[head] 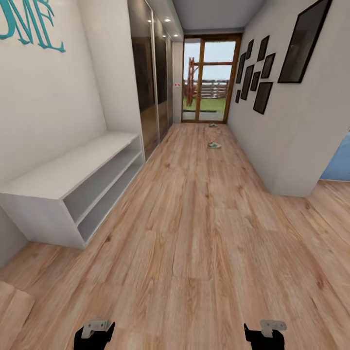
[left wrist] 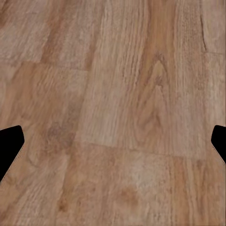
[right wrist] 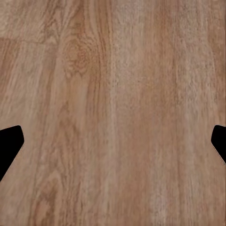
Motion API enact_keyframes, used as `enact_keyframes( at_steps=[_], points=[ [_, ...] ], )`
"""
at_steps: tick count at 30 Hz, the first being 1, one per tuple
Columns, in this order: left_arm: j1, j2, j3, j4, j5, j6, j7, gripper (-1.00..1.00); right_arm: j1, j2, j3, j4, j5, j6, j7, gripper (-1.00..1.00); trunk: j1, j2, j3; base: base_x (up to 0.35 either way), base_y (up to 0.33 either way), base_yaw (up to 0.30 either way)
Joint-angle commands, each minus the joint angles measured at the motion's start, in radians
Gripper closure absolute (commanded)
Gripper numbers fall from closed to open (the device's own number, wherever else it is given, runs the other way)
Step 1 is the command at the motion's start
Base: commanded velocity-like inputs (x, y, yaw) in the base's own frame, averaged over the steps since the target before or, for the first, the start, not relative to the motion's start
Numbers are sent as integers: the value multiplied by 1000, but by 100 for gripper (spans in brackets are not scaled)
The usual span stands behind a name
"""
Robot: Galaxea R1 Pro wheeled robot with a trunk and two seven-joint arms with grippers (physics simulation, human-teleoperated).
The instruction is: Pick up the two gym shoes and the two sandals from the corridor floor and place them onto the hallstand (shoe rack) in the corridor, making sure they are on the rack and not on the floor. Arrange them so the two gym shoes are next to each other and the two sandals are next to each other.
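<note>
Far down the corridor floor (head: 194, 233), a white gym shoe (head: 214, 145) with green on it lies near the right wall. A second small pale shoe (head: 212, 125) lies further on by the glass door, too small to make out clearly. The sandals are out of view, but the hallstand is in view. My left gripper (head: 95, 335) and right gripper (head: 265, 335) hang low at the near edge of the head view, far from the shoes. Both wrist views look at bare wood planks, with the left gripper (left wrist: 113, 146) and right gripper (right wrist: 113, 146) open and nothing between their fingers.
A plain low white two-tier hallstand (head: 73, 189) stands against the left wall. Mirrored wardrobe doors (head: 153, 82) follow it. The right wall carries dark picture frames (head: 257, 73) and ends at a corner (head: 291, 189). A glass door (head: 209, 78) closes the corridor.
</note>
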Motion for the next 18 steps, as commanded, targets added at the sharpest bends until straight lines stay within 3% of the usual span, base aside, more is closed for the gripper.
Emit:
enact_keyframes(
  at_steps=[1,18],
  points=[
    [-1,0,7,1,3,-1,-10,-100,-1,0,6,1,-9,-3,-1,-100,0,0,-1,339,0,-67],
    [-1,0,8,2,3,-1,-10,-100,-1,0,6,1,-9,-3,0,-100,0,0,17,339,0,-153]
  ],
)
